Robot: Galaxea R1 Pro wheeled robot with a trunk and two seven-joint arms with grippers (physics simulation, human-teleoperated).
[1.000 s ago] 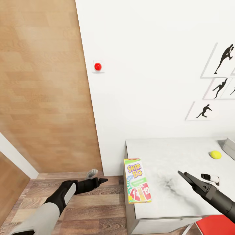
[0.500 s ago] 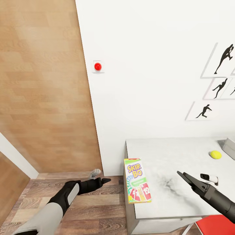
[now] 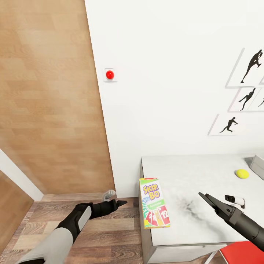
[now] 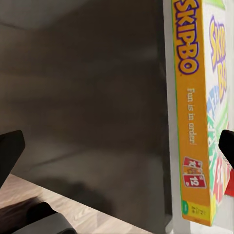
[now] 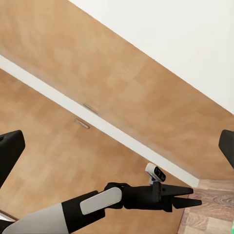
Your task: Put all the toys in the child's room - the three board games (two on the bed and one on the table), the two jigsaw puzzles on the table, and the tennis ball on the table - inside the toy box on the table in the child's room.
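the left tool point(image 3: 116, 202) sits at 9 o'clock of the skip-bo box point(image 3: 154, 202), which overhangs the desk point(image 3: 190, 176) edge. its jaws are wide; keep them level with the box spine, advance, then close. the right tool point(image 3: 204, 197) also reads wide and empty.

You are in a room of a home, most likely a child's bedroom. Indicators: a wood-plank floor point(image 3: 110, 234); a plain white wall point(image 3: 165, 73) carrying several silhouette prints point(image 3: 246, 99); a wood-grain door panel point(image 3: 47, 95); and a pale grey table point(image 3: 190, 172) holding a SKIP-BO game box point(image 3: 154, 202) and a yellow-green ball point(image 3: 242, 173).
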